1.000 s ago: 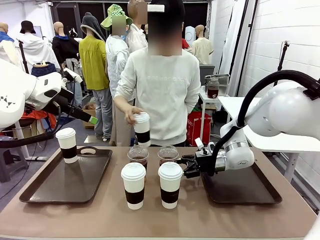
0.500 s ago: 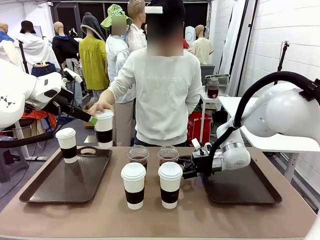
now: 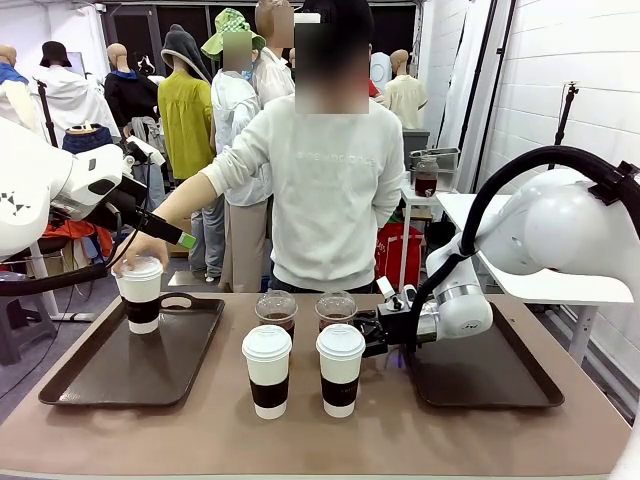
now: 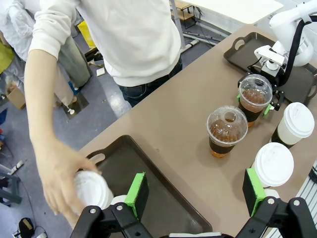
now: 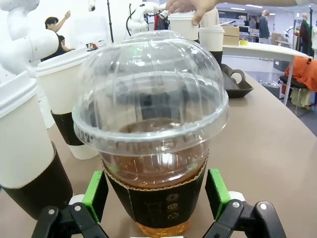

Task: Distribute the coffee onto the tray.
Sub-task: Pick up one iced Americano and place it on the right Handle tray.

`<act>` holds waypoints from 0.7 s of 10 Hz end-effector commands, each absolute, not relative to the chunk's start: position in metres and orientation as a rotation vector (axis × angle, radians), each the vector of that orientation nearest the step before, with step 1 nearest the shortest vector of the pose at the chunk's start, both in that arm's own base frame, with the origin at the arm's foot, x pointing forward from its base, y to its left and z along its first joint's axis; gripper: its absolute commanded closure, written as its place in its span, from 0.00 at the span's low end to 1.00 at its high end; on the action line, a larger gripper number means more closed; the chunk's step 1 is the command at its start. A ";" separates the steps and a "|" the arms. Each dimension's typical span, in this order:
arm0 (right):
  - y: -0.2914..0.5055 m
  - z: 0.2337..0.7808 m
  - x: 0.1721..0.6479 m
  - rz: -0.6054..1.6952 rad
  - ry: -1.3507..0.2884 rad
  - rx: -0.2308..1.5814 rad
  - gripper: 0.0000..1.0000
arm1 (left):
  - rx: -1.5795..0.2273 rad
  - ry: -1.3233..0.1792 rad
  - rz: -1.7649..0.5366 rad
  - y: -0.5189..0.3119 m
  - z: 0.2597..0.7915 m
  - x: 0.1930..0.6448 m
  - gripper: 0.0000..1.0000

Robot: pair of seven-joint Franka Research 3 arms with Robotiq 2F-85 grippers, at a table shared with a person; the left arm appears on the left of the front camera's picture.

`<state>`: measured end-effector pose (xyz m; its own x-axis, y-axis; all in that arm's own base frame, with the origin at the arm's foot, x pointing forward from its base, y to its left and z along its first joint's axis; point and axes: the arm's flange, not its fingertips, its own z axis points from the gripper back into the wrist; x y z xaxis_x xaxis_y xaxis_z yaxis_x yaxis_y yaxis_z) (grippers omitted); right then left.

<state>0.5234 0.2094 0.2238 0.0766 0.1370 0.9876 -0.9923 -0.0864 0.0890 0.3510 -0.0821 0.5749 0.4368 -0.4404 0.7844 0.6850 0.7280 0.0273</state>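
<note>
Two white paper coffee cups (image 3: 267, 370) (image 3: 341, 368) stand at the table's front middle, with two clear dome-lidded cups (image 3: 277, 310) (image 3: 336, 308) behind them. My right gripper (image 3: 367, 334) is open, its green pads either side of the right dome cup (image 5: 153, 148) low on its sleeve. A person's hand (image 3: 140, 250) rests on the lid of another white cup (image 3: 140, 298) on the left tray (image 3: 130, 375). A second white cup (image 5: 212, 38) stands beside that one. My left gripper (image 4: 195, 193) hangs open above the left tray's far edge, holding nothing.
The right tray (image 3: 480, 378) lies under my right arm. The person stands at the far edge, an arm stretched over the left tray. In the right wrist view the white cups (image 5: 25, 148) crowd close on the left of the dome cup.
The person's hand carried a white cup from in front of their body leftward and down onto the left tray. My right gripper slid left, closer around the right dome cup.
</note>
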 end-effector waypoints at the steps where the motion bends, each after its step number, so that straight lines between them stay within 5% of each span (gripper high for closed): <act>1: 0.218 0.222 0.531 1.246 -0.989 1.243 0.00 | -0.339 -0.868 -0.717 -0.082 0.575 0.351 0.00; 4: 0.221 0.222 0.531 1.233 -0.953 1.281 0.00 | -0.339 -0.868 -0.717 -0.082 0.575 0.351 0.00; 6: 0.219 0.221 0.531 1.234 -0.976 1.268 0.40 | -0.339 -0.868 -0.717 -0.082 0.575 0.351 0.00; 7: 0.220 0.222 0.531 1.215 -0.966 1.273 0.40 | -0.339 -0.868 -0.717 -0.082 0.575 0.351 0.00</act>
<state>0.5254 0.2139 0.2228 0.1320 0.1319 0.9824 -0.9852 -0.0920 0.1447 0.3510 -0.0821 0.5749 0.4368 -0.4404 0.7844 0.6850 0.7280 0.0273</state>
